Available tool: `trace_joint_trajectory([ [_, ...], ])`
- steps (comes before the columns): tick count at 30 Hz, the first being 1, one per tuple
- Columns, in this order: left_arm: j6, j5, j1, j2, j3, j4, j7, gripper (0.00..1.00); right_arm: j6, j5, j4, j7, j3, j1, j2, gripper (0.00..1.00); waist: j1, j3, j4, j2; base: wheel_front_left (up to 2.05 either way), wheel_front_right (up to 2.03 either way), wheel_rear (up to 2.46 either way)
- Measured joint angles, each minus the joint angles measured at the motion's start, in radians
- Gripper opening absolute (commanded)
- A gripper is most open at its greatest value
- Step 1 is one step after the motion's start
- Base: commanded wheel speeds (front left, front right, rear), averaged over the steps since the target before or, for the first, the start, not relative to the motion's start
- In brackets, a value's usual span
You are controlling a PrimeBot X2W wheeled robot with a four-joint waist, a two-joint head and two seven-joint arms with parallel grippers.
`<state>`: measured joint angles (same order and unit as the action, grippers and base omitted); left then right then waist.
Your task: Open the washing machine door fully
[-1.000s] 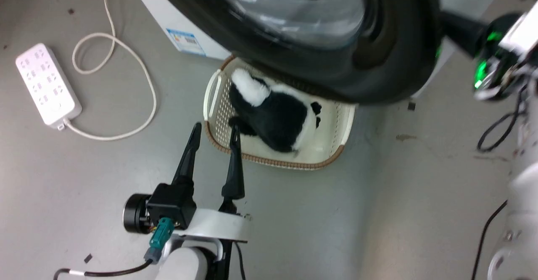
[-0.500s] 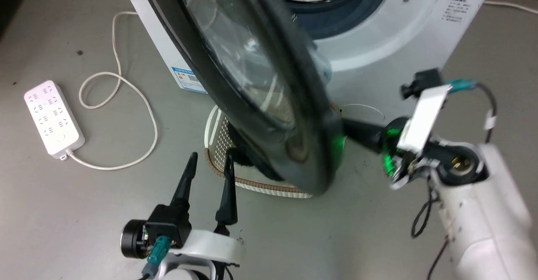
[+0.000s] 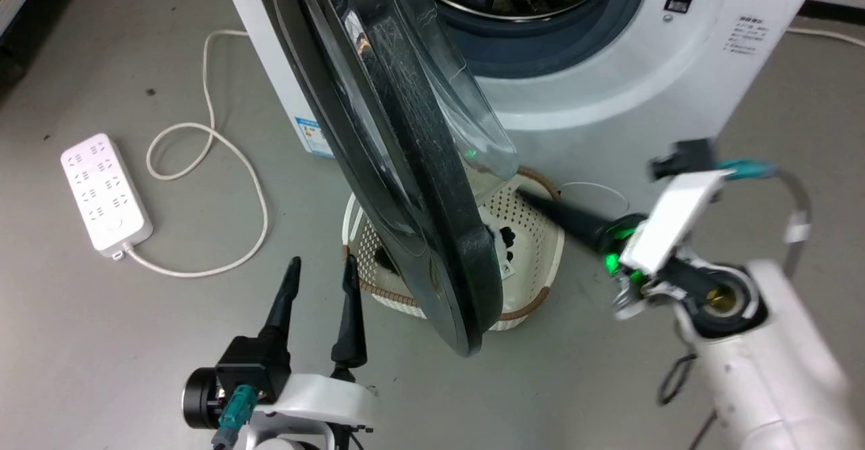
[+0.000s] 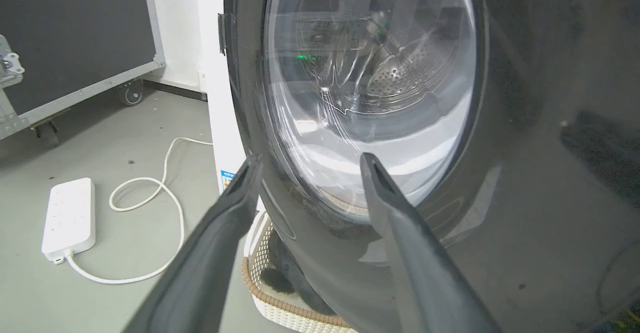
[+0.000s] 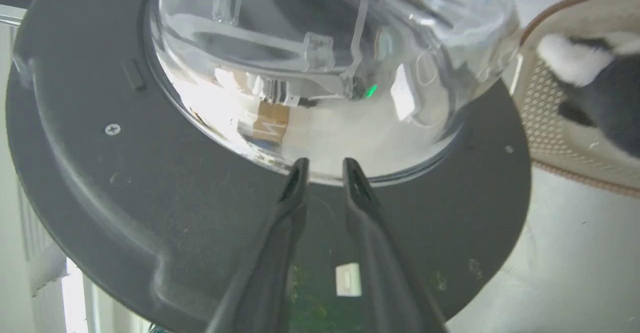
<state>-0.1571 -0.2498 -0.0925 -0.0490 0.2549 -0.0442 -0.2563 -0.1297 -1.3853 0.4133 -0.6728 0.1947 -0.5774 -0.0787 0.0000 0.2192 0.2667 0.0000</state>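
Now the washing machine door [image 3: 405, 166] stands swung out edge-on from the washer [image 3: 608, 78], over the basket [image 3: 540, 247]. Right gripper [image 5: 324, 162]: fingers nearly together, empty, tips at the door's glass bowl, inner side. Left gripper [image 3: 321, 271]: fingers apart, empty, just outside the door's black rim.

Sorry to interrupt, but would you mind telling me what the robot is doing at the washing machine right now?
It is opening the door, which stands swung well out from the drum opening. The right gripper reaches in at the door's inner side, its narrow-set fingers pointing at the glass bowl; contact is unclear. The left gripper, open, hangs in front of the door's outer face. Below the door sits a basket with a black-and-white plush toy.
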Motion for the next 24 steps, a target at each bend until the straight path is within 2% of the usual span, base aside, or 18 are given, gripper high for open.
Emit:
trace_joint_trajectory([
  [5,-0.002,-0.009,0.0,0.0,-0.011,0.003,0.0,1.0,0.0,0.238,-0.105,0.269,-0.013,0.012,-0.127,1.0,0.0,-0.033,-0.02,0.0,0.0,0.0,0.0],
  [8,-0.001,-0.009,0.0,0.0,-0.026,0.007,0.0,1.0,0.0,0.414,-0.188,0.48,0.029,0.041,-0.231,1.0,0.0,-0.056,-0.038,0.0,0.0,0.0,0.0],
  [14,0.003,-0.007,0.013,0.0,-0.087,0.027,0.0,1.0,0.0,0.766,-0.257,0.854,0.066,0.131,-0.378,1.0,-0.0001,-0.098,-0.092,0.0,0.0,0.0,0.0],
  [18,0.016,0.011,0.027,0.0,-0.114,0.044,0.0,1.0,0.0,0.962,-0.27,0.917,-0.035,0.231,-0.376,1.0,0.0,-0.115,-0.132,0.0,0.0,0.0,0.0],
  [21,0.029,0.029,0.037,0.001,-0.132,0.046,0.0,1.0,0.0,1.082,-0.322,0.926,-0.123,0.309,-0.315,1.0,-0.0001,-0.121,-0.159,0.0,0.0,0.0,0.0],
  [24,0.043,0.038,0.045,0.001,-0.146,0.042,0.0,1.0,0.0,1.166,-0.379,0.93,-0.183,0.396,-0.225,1.0,0.0,-0.124,-0.179,0.0,0.0,0.0,0.0],
])
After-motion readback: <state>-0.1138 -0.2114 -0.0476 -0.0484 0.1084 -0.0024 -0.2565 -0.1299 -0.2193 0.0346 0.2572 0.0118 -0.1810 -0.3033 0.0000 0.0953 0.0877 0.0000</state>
